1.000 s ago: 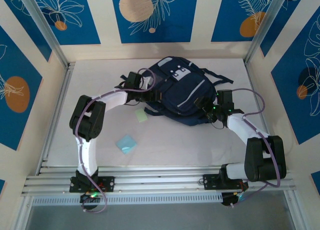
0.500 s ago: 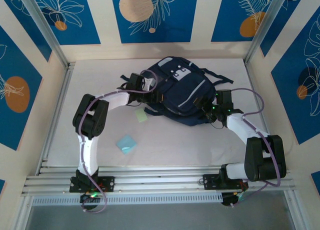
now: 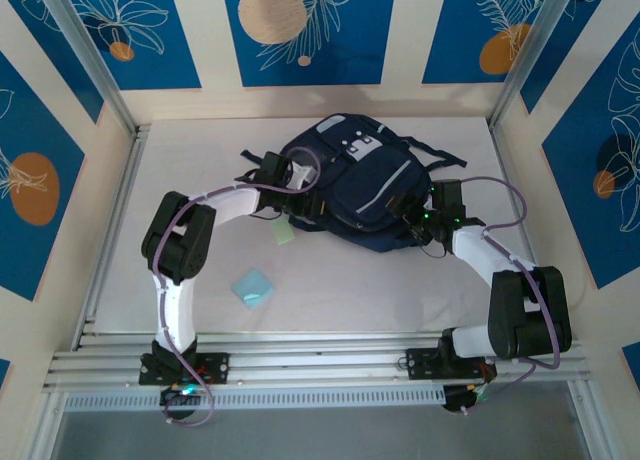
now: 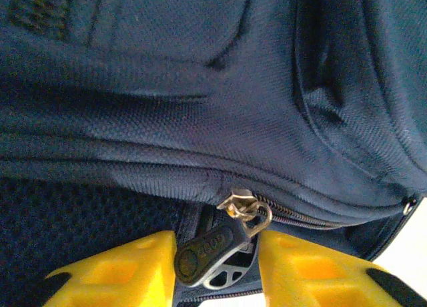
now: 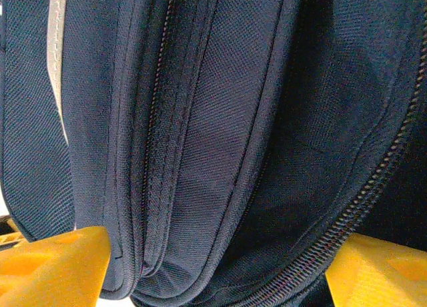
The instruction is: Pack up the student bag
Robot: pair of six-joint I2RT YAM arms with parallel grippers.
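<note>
Barely begun: left tool (image 4: 217, 253) is closing on the zipper pull (image 4: 203, 259) of the seemingly shut student bag (image 3: 360, 185); right tool (image 5: 217, 253) straddles fabric (grip unclear); packing remains.

The top camera is looking down from above and behind the arm bases (image 3: 180, 365), taking in the whole table (image 3: 350, 300) and bag (image 3: 365, 185). Each wrist camera is peering past its own yellow fingers (image 4: 127, 273), very close to the bag's fabric, the left one facing a zip pull (image 4: 203, 255). All three are sharing the bag.
</note>
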